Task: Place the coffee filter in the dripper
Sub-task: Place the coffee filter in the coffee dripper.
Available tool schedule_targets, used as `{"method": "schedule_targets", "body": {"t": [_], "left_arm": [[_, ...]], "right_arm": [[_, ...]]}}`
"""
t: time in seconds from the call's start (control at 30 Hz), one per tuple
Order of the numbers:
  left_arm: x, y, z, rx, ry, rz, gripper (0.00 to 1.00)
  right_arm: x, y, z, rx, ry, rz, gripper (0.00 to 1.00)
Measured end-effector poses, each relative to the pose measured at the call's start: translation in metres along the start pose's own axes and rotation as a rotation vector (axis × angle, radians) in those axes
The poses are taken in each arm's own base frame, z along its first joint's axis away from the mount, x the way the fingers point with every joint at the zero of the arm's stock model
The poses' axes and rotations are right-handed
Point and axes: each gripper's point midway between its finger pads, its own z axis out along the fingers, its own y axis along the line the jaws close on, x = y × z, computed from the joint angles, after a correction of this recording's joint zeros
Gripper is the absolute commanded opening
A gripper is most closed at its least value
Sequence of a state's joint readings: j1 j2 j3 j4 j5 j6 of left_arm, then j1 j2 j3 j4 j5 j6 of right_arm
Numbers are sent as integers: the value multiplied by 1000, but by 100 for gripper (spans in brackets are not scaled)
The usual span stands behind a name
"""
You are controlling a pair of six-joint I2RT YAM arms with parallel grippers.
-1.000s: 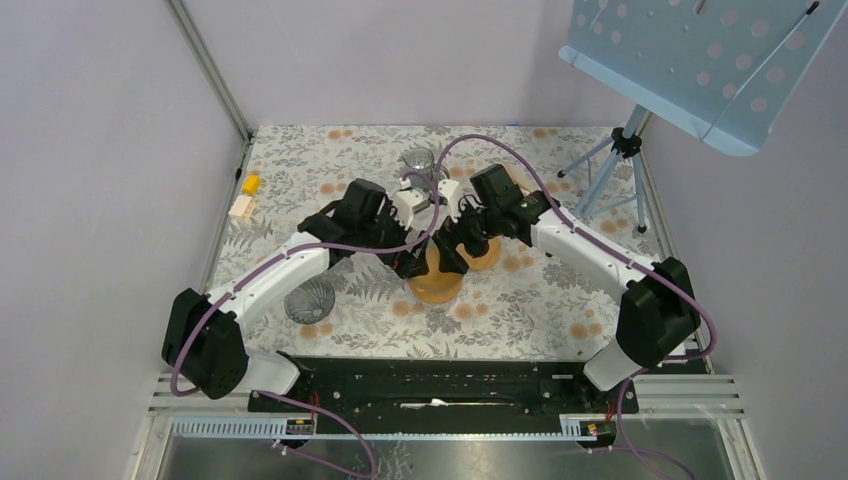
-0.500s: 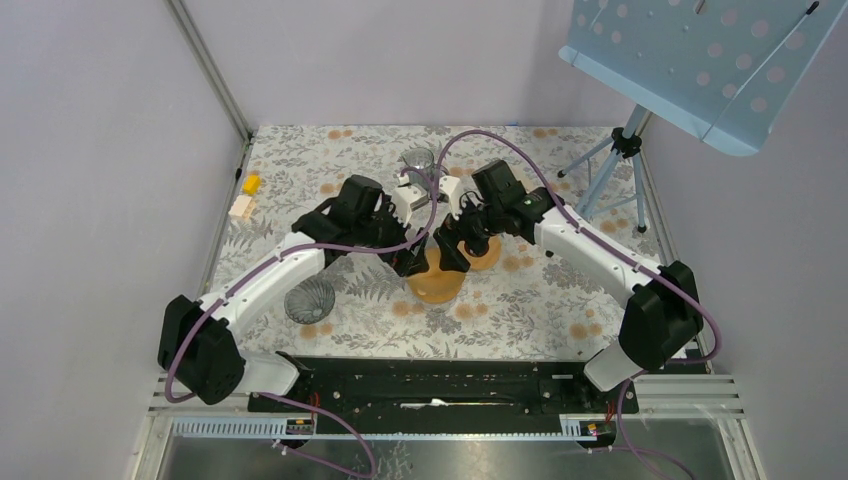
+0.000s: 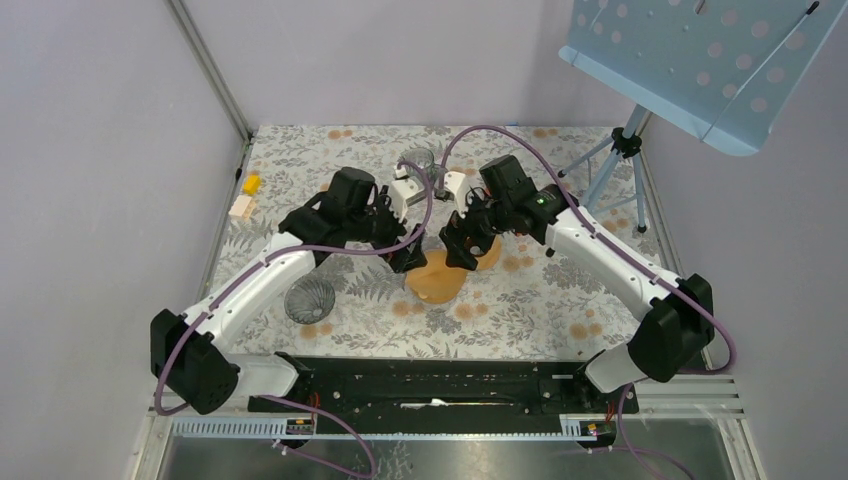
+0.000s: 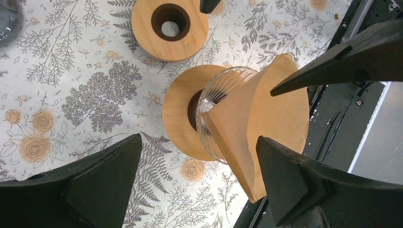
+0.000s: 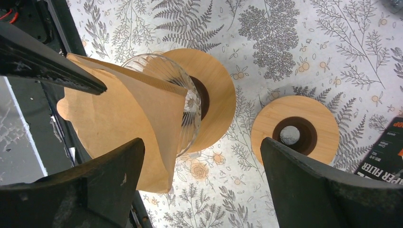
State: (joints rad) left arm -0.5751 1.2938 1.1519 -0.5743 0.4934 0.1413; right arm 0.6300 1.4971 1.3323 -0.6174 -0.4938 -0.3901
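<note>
Two wooden rings [image 4: 145, 28], one filter [image 4: 278, 118] — brown, folded, tilted in the ribbed dripper [image 4: 216, 92]; left end effector [image 4: 198, 142] and right end effector [image 5: 203, 142] both released.

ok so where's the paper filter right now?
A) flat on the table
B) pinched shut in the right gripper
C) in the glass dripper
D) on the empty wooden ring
C: the filter sits in the glass dripper, sticking out past its rim. The left gripper and right gripper are both open and grip nothing.
</note>
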Motion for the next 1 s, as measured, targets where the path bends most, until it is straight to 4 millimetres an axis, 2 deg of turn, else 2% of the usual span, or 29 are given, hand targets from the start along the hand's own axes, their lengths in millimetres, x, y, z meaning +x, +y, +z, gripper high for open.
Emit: {"method": "schedule_targets", "body": {"t": [0.4,0.6,1.0], "left_arm": [[-3,-1,-5,-8,-14,23,99],[-5,8,1,-41,-19,21,99],[28,30,26,-119,45,5,99]], "right_arm": [[-2,-3,-7,35,-5,-11,99],[4,-10,5,41,7,18,99],[34,-27,34,101,72,101,98]]}}
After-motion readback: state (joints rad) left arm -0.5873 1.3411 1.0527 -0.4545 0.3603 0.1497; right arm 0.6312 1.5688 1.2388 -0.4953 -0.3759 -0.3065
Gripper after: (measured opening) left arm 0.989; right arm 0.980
